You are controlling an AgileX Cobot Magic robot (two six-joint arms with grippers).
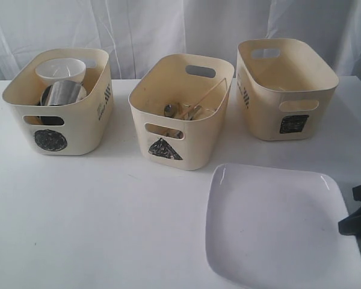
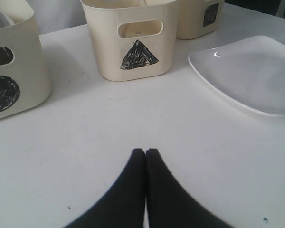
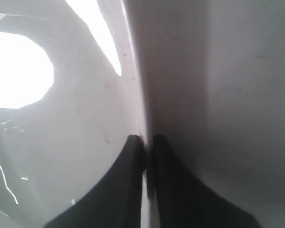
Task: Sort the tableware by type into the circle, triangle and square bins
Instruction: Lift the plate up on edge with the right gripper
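Observation:
The large white rounded-square plate (image 1: 277, 229) lies on the table at the front right. My right gripper (image 1: 349, 226) is at its right edge. In the right wrist view the right gripper (image 3: 145, 138) is shut on the plate (image 3: 61, 142), one finger on each side of its thin rim. My left gripper (image 2: 146, 151) is shut and holds nothing, well above bare table in front of the triangle bin (image 2: 133, 42). The circle bin (image 1: 60, 102) holds a small white bowl (image 1: 60, 69) and a steel mug (image 1: 61, 93). The triangle bin (image 1: 180, 114) holds steel cutlery (image 1: 179, 111) and chopsticks (image 1: 207, 96). The square bin (image 1: 286, 90) stands at the back right.
The three bins stand in a row across the back of the white table (image 1: 108, 211), with a white curtain behind them. The plate (image 2: 251, 71) lies just in front of the square bin.

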